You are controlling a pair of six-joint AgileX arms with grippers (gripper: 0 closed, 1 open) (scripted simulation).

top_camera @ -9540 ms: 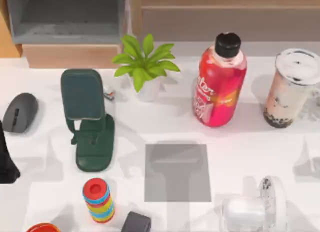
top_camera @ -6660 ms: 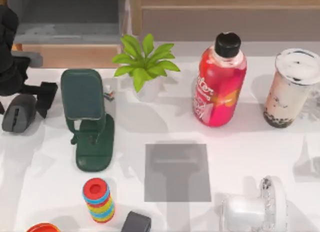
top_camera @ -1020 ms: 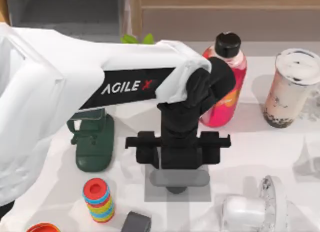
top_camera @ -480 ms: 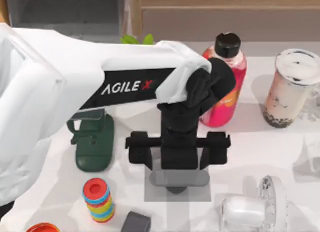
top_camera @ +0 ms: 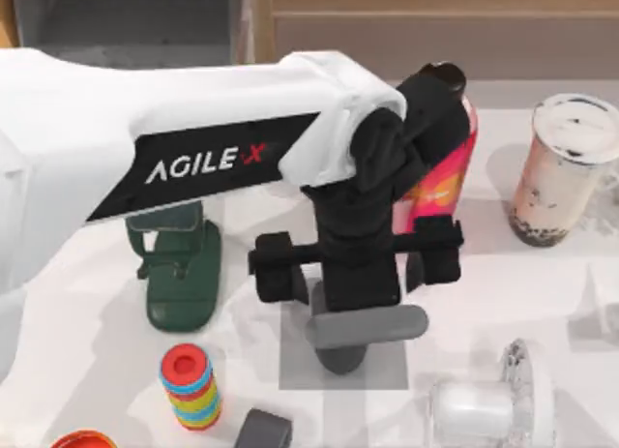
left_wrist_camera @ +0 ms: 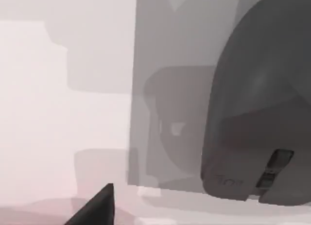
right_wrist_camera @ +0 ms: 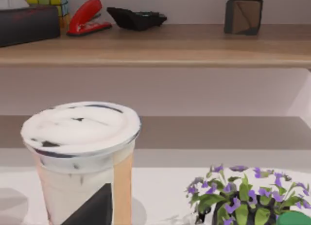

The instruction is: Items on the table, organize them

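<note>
Mouse [top_camera: 360, 332] on the mat [top_camera: 387, 373], lower centre of the top view; left gripper [top_camera: 356, 274] above it, fingers spread, holding nothing. Cup [top_camera: 561, 167] untouched at upper right, so that's left.

Bright, even light falls on my white surface [top_camera: 542, 293]; soft grey shadows (several overlapping) spread around the grey mat [top_camera: 300, 356], nearest ones faintly blurred.

Lay on the small grey square mat [top_camera: 387, 371] at mid-table: dark grey computer mouse [top_camera: 368, 328]. Stood near the right edge of the white tabletop [top_camera: 542, 283], behind it: clear lidded milk-tea cup [top_camera: 561, 167].
</note>
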